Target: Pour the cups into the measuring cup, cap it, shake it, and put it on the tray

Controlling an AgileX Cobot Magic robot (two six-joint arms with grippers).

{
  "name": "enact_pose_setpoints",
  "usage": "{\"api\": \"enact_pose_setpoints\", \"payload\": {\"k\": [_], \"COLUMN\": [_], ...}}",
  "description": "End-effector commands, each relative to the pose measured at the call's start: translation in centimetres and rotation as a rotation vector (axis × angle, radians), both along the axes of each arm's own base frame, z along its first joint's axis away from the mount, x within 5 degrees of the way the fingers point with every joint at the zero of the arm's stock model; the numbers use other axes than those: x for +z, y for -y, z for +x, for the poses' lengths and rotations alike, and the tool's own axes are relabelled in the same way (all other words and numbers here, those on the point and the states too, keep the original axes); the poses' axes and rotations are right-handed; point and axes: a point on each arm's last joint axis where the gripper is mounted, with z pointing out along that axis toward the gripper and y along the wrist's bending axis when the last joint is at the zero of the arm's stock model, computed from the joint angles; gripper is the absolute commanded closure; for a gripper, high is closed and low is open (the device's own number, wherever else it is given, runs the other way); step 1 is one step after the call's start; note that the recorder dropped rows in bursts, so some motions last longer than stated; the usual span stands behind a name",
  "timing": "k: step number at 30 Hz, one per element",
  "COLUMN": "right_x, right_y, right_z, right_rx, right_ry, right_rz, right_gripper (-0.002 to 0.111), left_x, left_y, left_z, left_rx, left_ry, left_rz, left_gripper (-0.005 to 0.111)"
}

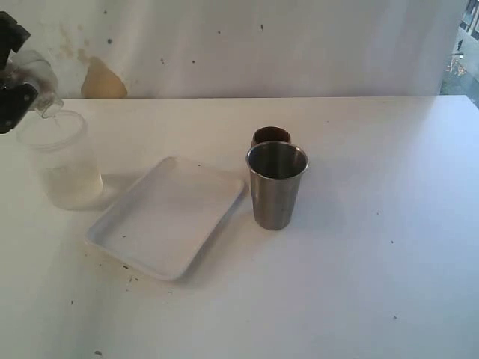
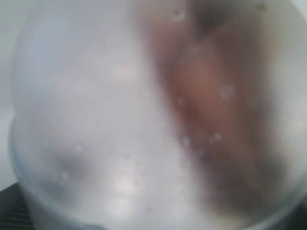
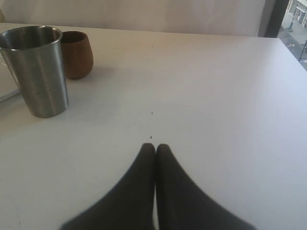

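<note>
The clear measuring cup [image 1: 63,168] stands at the far left of the table with clear liquid in its lower part. Just above its mouth my left gripper [image 1: 16,71] holds a tilted frosted translucent cup [image 1: 39,75]. That cup [image 2: 120,120] fills the left wrist view and hides all but the tips of the fingers. The white tray [image 1: 105,238] lies to the right of the measuring cup. The steel tumbler [image 1: 276,191] [image 3: 36,72] stands by the tray's right edge, with the brown wooden cup [image 1: 271,135] [image 3: 76,53] right behind it. My right gripper [image 3: 155,146] is shut on nothing, low over bare table, away from both cups.
A pale wall with a tan stain [image 1: 102,81] backs the white table [image 1: 374,247]. The table's right half, from the tumbler to the window edge [image 1: 468,45], holds only small dark specks. The right arm is outside the exterior view.
</note>
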Motion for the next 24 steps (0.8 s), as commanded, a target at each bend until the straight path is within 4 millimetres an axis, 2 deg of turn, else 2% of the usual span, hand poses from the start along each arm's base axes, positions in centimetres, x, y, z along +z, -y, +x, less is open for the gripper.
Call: {"api": "enact_pose_setpoints", "payload": {"k": [1,19,24], "right_x": [-0.1,-0.1,-0.1], "right_y": [0.0,0.0,0.0], "right_z": [0.0,0.0,0.0], "right_rx": [-0.002,-0.002,-0.002], "right_ry": [0.006,0.006,0.006], "right_rz": [-0.001,-0.001,-0.001], "right_gripper": [0.108,0.108,0.108], "left_x": [1.1,0.9,1.3], "left_y": [0.2,0.8,1.3], "left_z": [0.1,0.0,0.0], "left_rx": [-0.02,-0.13,-0.188], "left_ry": [0.059,0.059,0.111], "left_rz": [0.021,0.178,0.226], "left_gripper": [0.107,0.107,0.107]}}
